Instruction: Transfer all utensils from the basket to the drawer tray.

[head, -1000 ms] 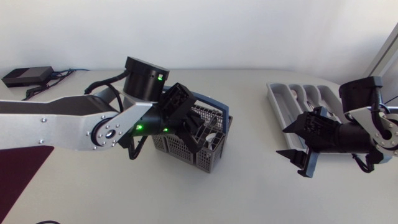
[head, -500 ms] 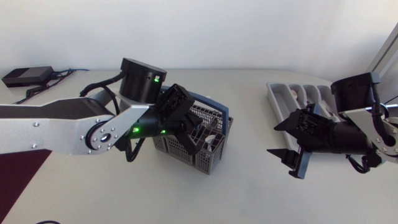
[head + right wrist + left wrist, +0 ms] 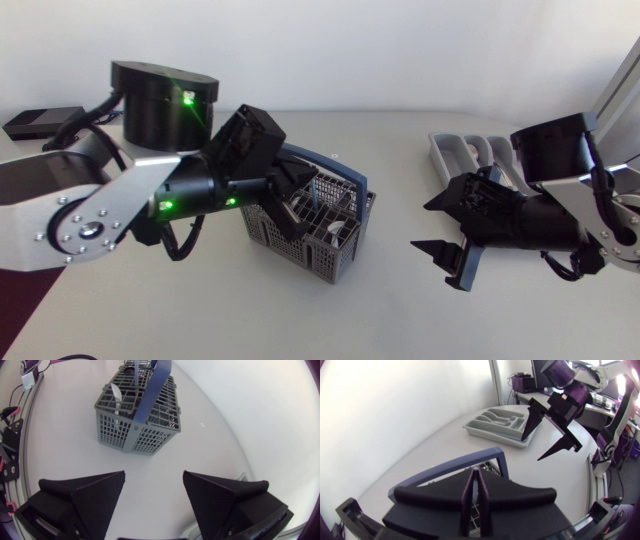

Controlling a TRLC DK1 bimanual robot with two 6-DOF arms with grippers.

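White table [image 3: 400, 320] under a plain pale wall; grey basket [image 3: 338, 258] w/ blue handle [image 3: 150, 391] sits mid-table, a bit toward the L side; utensils [image 3: 116, 402] stand upright inside it, pale handles showing above the mesh. Grey tray [image 3: 452, 158] lies at the far R edge, well apart from the basket; its compartments run away from the basket in the L wrist view, contents too small to tell. L gripper [image 3: 475, 473] hangs right over the basket's near-L corner, beside the handle; fingers pressed together w/ only a thin slit btw them, nothing seen in the slit. R gripper [image 3: 433, 230] is above bare table btw basket and tray, nearer the tray, pointing at the basket; fingers spread wide, holding nothing. Black box [image 3: 30, 122] w/ cables at far L corner.
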